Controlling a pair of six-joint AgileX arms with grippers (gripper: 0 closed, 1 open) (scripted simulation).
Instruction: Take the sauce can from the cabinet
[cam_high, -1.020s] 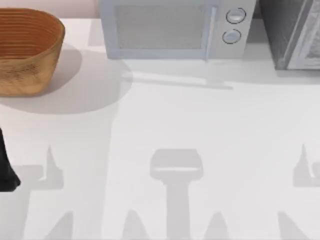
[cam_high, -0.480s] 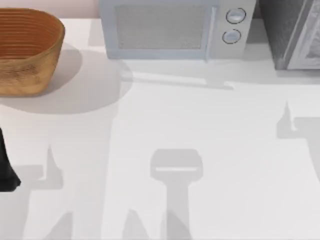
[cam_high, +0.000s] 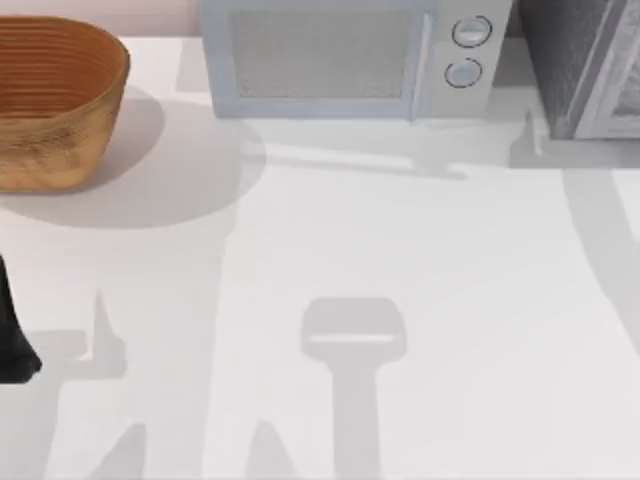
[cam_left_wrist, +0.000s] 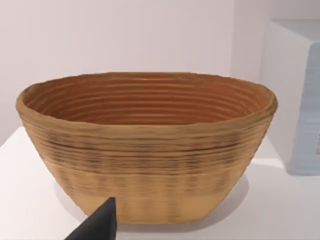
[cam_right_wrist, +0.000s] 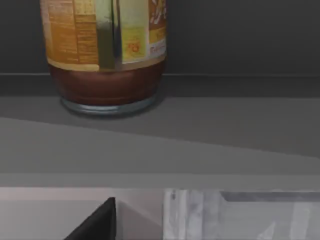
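Top view: the cabinet (cam_high: 590, 65) stands at the far right corner of the table (cam_high: 400, 260), dark grey and speckled, with a pale framed panel angled outward at its front. Just left of it sits the pale microwave (cam_high: 350, 55), two round knobs on its right side. A woven basket (cam_high: 55, 100) sits at the far left, well apart from both.

Right wrist view: the sauce can (cam_right_wrist: 105, 50) stands upright on a dark grey shelf inside the cabinet (cam_right_wrist: 225, 125). Its lower part is in frame: yellow-orange label, dark brown base, thin metal rim touching the shelf. One dark fingertip of the right gripper (cam_right_wrist: 97, 222) sits near the camera, clear of the can; cannot tell whether its fingers are spread or closed.

Left wrist view: the basket (cam_left_wrist: 145, 150) is straight ahead on the white table, the microwave's side (cam_left_wrist: 300, 95) beyond it. A dark fingertip of the left gripper (cam_left_wrist: 97, 225) shows low in frame; finger spacing cannot be judged. The left arm (cam_high: 12, 335) is at the table's near left edge.
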